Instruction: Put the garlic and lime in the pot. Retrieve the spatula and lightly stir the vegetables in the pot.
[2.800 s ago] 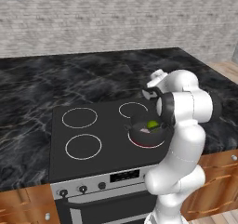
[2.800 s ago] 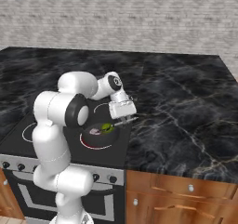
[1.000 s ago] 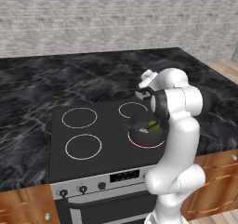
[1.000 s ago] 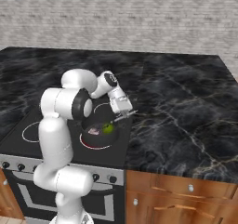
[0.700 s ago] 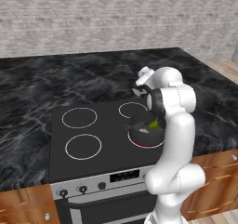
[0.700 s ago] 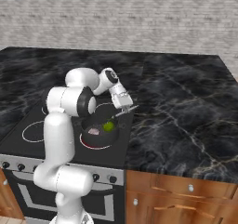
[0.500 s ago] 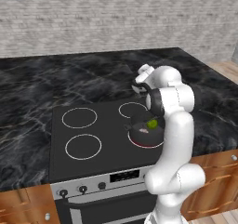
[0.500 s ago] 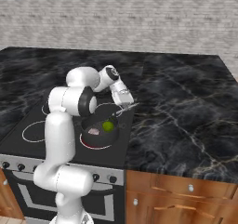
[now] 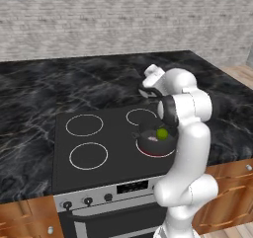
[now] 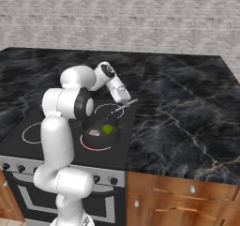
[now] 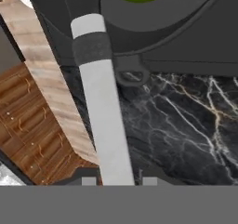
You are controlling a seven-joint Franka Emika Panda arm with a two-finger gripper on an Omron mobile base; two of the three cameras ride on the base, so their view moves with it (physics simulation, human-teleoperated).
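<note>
Risen since a second ago, gripper (image 10: 125,100) now up above the back right burner ring (image 10: 109,110), closed tight on the spatula (image 11: 100,102), long pale handle slanting down toward the pot (image 10: 100,136). Sitting on the front right burner, pot, with lime (image 10: 108,129) and garlic (image 10: 95,132) side by side inside. Left of it, two bare burner rings (image 9: 85,125). Right of the stove, black marble counter (image 10: 183,117). Blocking only the pot's right edge from the left base camera, white arm (image 9: 190,133).
</note>
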